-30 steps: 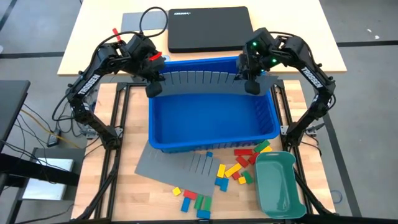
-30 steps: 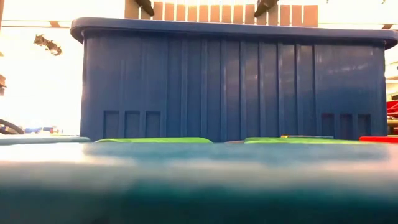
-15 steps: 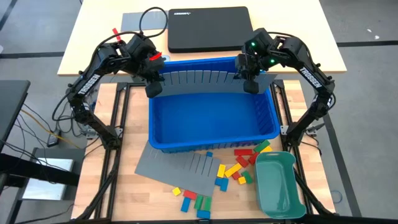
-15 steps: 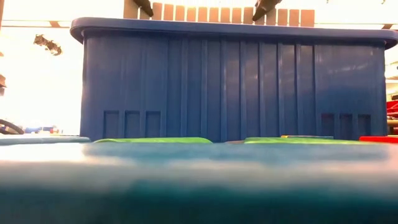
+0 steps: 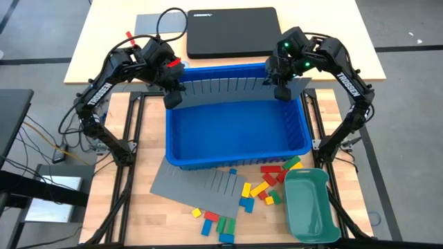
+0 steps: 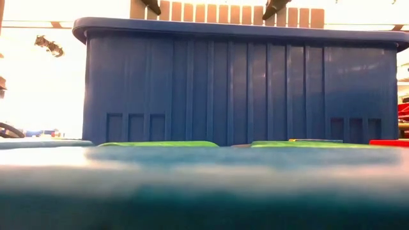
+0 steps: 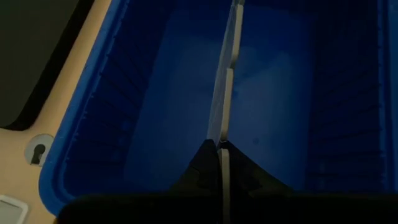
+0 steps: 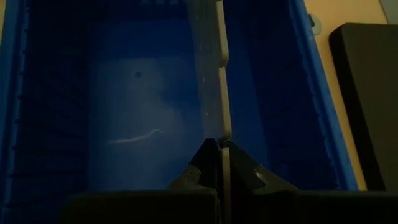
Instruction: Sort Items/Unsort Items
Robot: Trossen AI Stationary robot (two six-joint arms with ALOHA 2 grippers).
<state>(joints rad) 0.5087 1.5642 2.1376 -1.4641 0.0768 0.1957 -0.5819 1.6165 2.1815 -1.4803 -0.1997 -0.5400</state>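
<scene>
The deep blue plastic bin (image 5: 237, 135) lies open inside, except near its far wall, where a grey slotted divider sheet (image 5: 225, 88) spans it.

A pale wooden desk (image 5: 104, 52) stands behind the table (a closed black laptop (image 5: 233, 31) on it), on grey floor (image 5: 41, 207).

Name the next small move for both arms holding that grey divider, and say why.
Probably lower it together into the blue bin: the left gripper and right gripper each pinch an end of the divider sheet, held above the bin's far side.
</scene>
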